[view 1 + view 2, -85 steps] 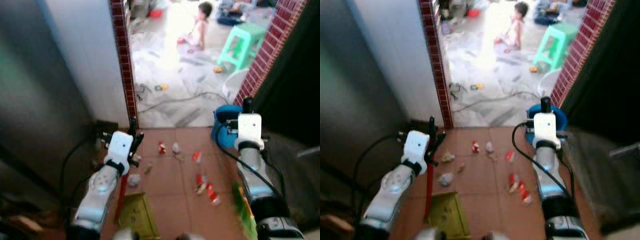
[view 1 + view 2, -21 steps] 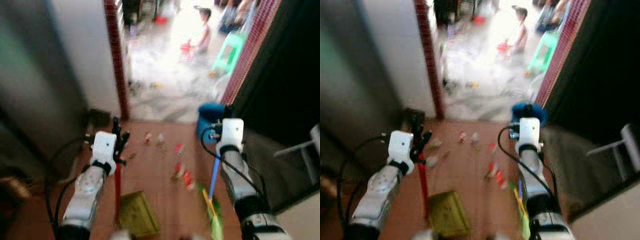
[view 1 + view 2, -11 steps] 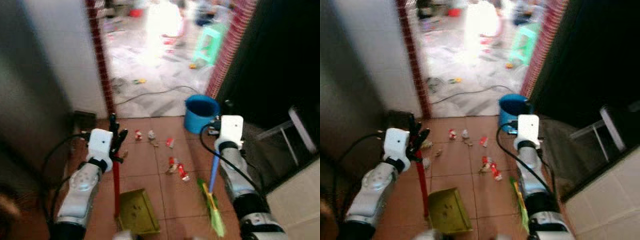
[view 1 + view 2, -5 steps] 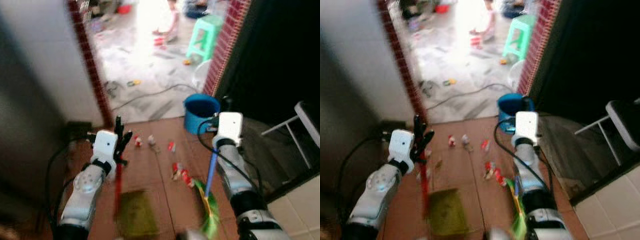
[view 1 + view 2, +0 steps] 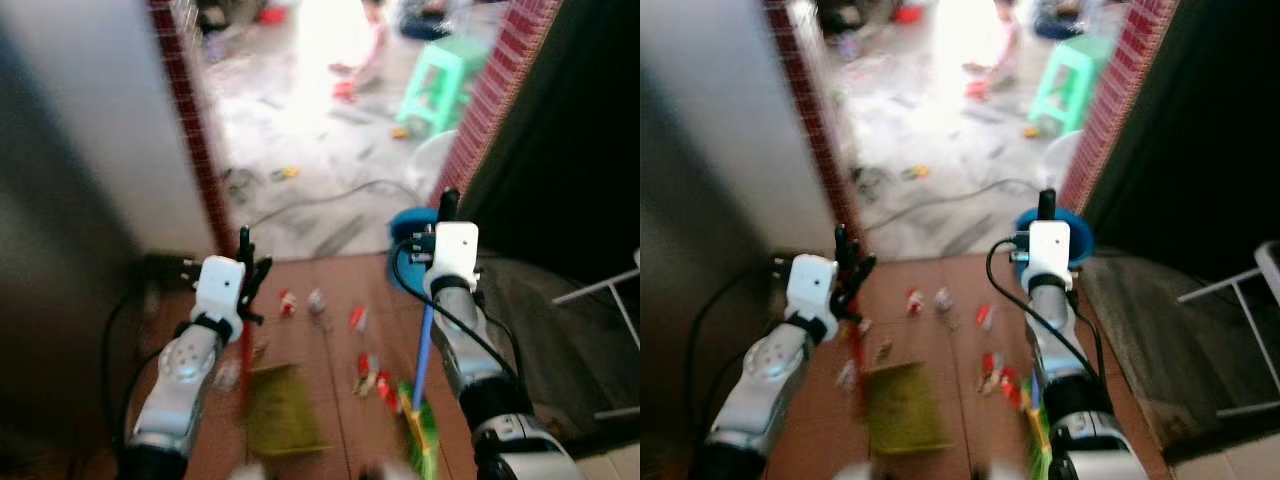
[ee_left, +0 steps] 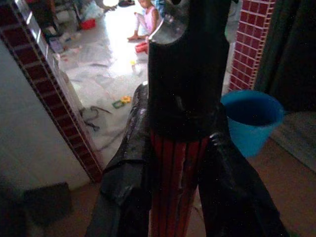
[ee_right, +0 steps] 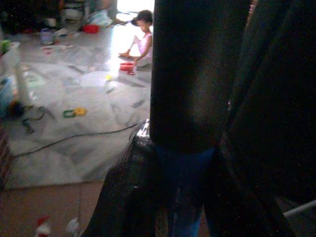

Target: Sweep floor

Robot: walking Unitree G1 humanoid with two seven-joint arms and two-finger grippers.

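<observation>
The view has swung back toward the doorway; the litter stays unswept. Left tool pinches the red dustpan handle; right tool pinches the blue broom handle.

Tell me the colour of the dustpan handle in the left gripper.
Red, with a black tip; the dustpan handle shows best in the left wrist view.
</observation>
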